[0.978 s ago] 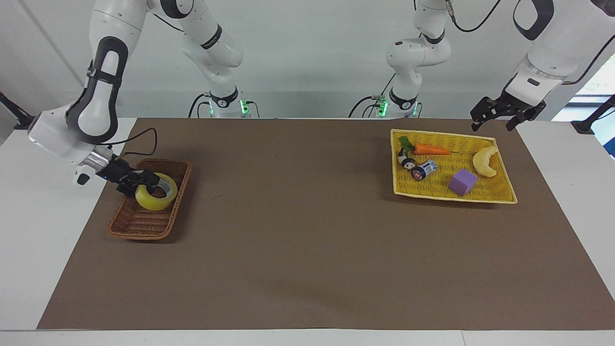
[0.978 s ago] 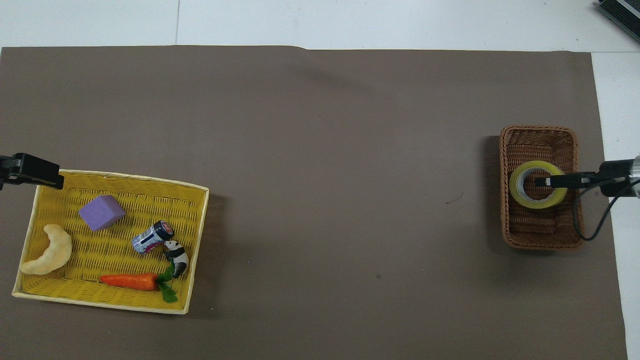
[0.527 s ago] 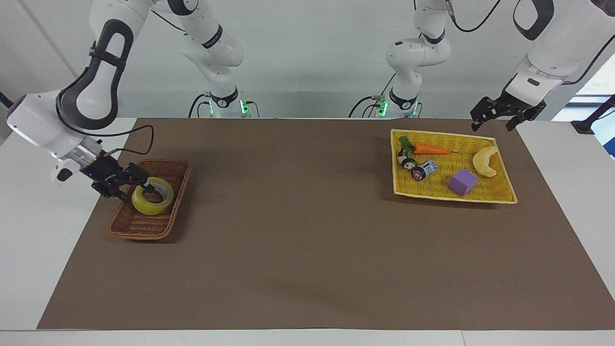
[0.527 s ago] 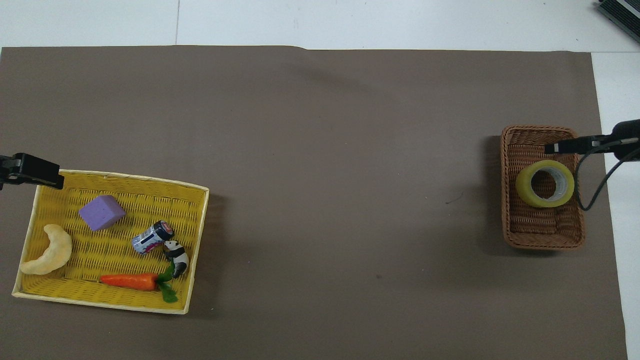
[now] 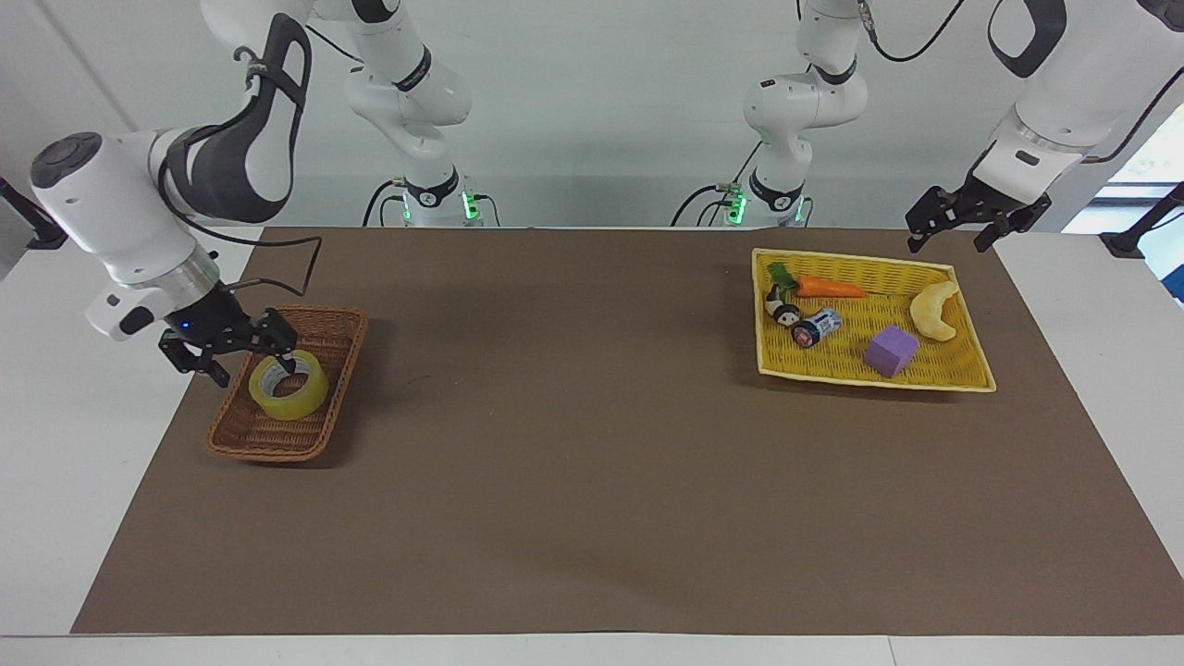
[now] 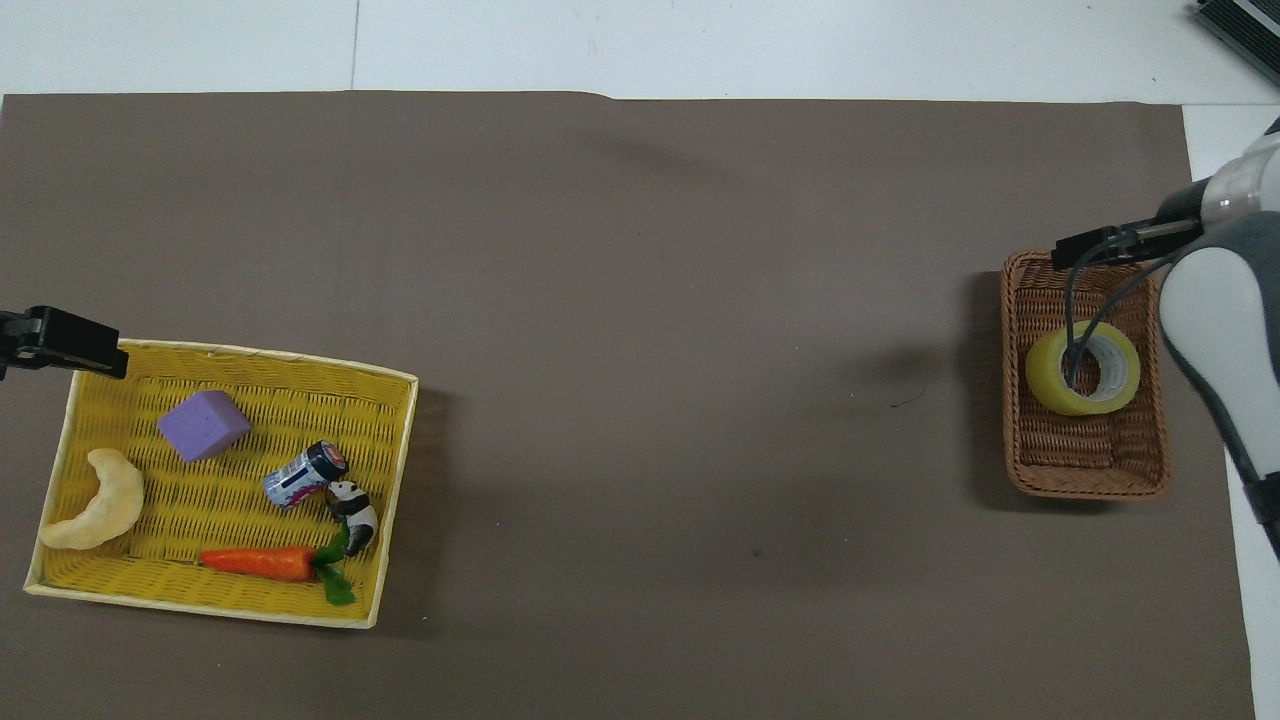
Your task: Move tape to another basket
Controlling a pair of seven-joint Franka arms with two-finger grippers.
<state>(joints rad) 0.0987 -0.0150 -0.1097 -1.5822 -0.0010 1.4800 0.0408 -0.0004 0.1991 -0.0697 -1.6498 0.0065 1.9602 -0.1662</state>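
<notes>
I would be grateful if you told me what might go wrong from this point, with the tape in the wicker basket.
1. The open right gripper hangs raised over the basket, clear of the tape; a careless move might snag the roll or drag the basket.
2. A cable loops over the tape and could catch it.
The left gripper waits over the yellow tray's corner.

My right gripper (image 5: 238, 355) hung raised with its 2 fingers spread apart and pointing down, the forearm bent in from the table's end. My left gripper (image 5: 951, 225) waited raised, fingers parted, wrist angled downward.
</notes>
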